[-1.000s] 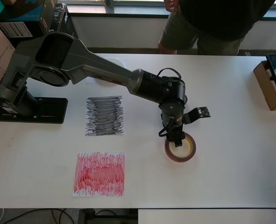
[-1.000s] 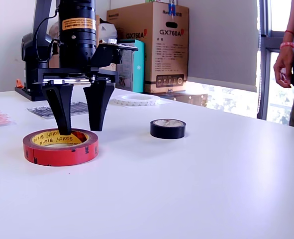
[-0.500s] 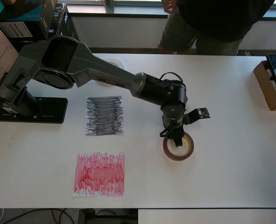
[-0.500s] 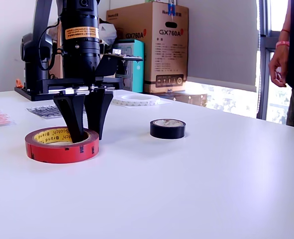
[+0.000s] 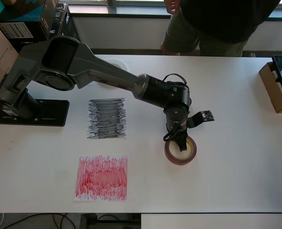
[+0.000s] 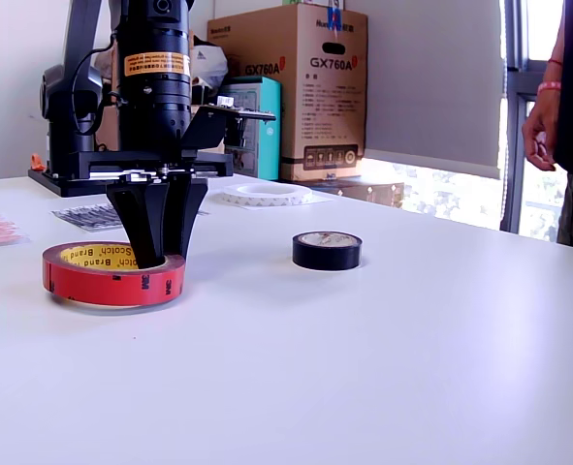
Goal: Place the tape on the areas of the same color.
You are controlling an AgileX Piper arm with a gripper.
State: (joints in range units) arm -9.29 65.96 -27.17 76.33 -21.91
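The dark red tape ring (image 5: 181,161) with a yellowish core lies right of centre in the overhead view. My gripper (image 5: 180,144) is shut on its wall, one finger inside the ring and one outside. In the exterior view the ring (image 6: 102,284) looks barely raised off the table under the gripper (image 6: 158,254). The small black roll (image 6: 327,250) lies apart on the table and is hidden in the overhead view. The white ring (image 6: 265,195) lies far back, partly under the arm (image 5: 116,64). The black scribbled sheet (image 5: 107,118) and red scribbled sheet (image 5: 101,177) lie to the overhead view's left. I cannot make out a white sheet.
The arm's black base (image 5: 31,112) stands at the overhead view's left edge. A person (image 5: 212,24) stands at the far side of the table. An open cardboard box (image 5: 276,83) sits at the right edge. Cardboard boxes (image 6: 301,92) stand behind the table.
The fingers closed on the red ring's wall. The ring shifted slightly to the exterior view's left and rose a little.
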